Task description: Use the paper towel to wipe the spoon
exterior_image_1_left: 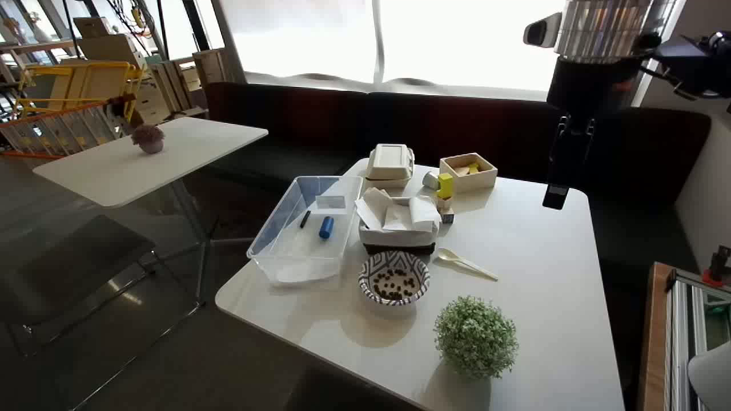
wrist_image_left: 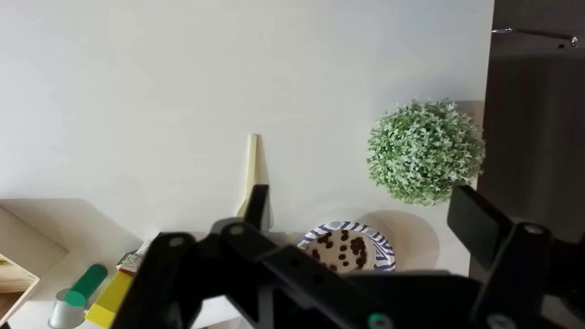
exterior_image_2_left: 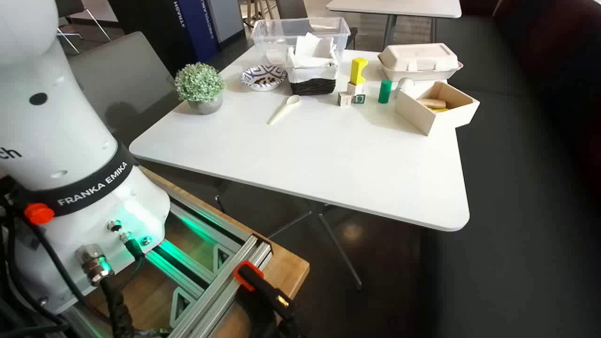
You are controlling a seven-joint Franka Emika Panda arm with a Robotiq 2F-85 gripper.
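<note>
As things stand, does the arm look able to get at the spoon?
Probably yes. The gripper hangs open above the table, and the spoon lies uncovered, its handle pointing away from the basket. The basket stands close to the other end, so the handle looks the easier grip.

Part of the spoon [wrist_image_left: 249, 171] hides behind the gripper [wrist_image_left: 365, 214].
In the wrist view it covers some of the bowl [wrist_image_left: 383, 250] too; the left edge cuts off the wooden box [wrist_image_left: 34, 246]. In an exterior view, the near arm [exterior_image_2_left: 70, 126] is cut off. In an exterior view, the mark on the dark face of a small block [exterior_image_1_left: 448, 217] is too tiny to read.
</note>
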